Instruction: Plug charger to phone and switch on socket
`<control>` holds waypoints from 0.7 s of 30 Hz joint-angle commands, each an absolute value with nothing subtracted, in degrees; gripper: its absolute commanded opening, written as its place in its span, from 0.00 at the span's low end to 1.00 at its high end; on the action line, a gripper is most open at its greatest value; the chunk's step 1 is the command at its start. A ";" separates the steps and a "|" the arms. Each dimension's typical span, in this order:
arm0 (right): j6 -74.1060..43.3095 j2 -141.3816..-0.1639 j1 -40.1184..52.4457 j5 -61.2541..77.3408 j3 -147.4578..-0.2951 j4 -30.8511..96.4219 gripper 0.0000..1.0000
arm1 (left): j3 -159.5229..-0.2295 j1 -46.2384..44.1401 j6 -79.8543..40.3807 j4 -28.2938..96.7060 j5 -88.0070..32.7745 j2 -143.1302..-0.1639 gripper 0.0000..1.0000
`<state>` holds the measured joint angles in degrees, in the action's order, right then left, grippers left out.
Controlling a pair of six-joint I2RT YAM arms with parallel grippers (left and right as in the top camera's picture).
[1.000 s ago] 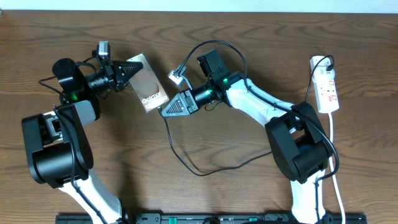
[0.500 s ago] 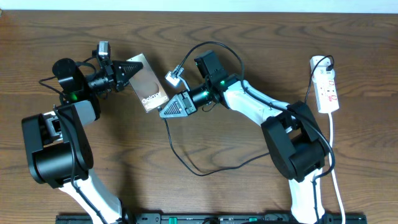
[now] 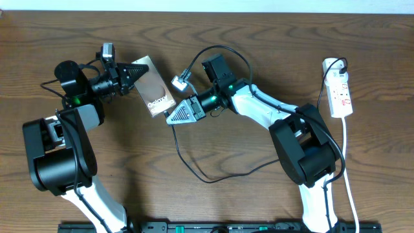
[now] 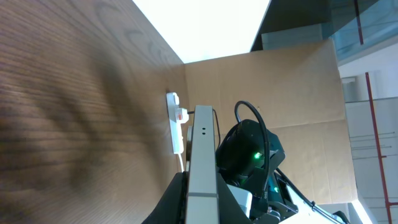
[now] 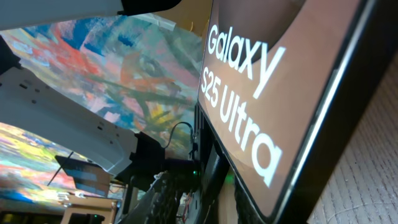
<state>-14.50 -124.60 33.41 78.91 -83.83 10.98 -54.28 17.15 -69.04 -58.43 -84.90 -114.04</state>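
My left gripper (image 3: 132, 73) is shut on the upper end of the phone (image 3: 154, 88), a bronze slab with white "Galaxy" lettering, held up off the wooden table. In the left wrist view the phone (image 4: 202, 146) shows edge-on between my fingers. My right gripper (image 3: 171, 118) is at the phone's lower end, and the thin black charger cable (image 3: 207, 180) trails from its tip. The plug tip is hidden. The phone's face (image 5: 280, 81) fills much of the right wrist view. The white socket (image 3: 339, 87) lies at the far right; it also shows in the left wrist view (image 4: 176, 121).
The charger cable loops across the table's middle (image 3: 259, 167) towards the right arm's base. A thicker black robot cable (image 3: 220, 46) arcs above the right wrist. The socket's white cord (image 3: 346, 149) runs down the right edge.
My right gripper has shifted slightly left and down, closer to the phone's lower end. The left gripper and phone have stayed put.
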 commanded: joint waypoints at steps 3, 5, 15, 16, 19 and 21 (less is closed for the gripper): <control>-14.59 -125.49 33.58 80.75 -83.44 10.90 0.23 | -54.57 17.45 -69.76 -58.78 -85.03 -114.30 0.07; -14.59 -125.49 33.61 80.75 -83.44 10.90 0.20 | -54.57 17.45 -69.76 -58.78 -85.03 -114.30 0.07; -14.61 -125.49 33.58 80.73 -83.44 10.90 0.10 | -54.57 17.45 -69.76 -58.78 -85.06 -114.30 0.07; -14.61 -125.49 33.58 80.73 -83.44 10.90 0.09 | -54.57 17.45 -69.76 -58.78 -85.08 -114.30 0.07; -14.61 -125.49 33.58 80.51 -83.44 10.87 0.08 | -54.57 17.45 -69.76 -58.78 -85.58 -114.30 0.07; -14.61 -125.49 33.58 80.44 -83.44 10.90 0.07 | -54.54 17.45 -69.76 -58.78 -86.15 -114.30 0.07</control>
<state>-14.87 -124.68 33.39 79.02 -83.81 10.92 -54.28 17.15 -69.25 -58.43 -85.03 -114.04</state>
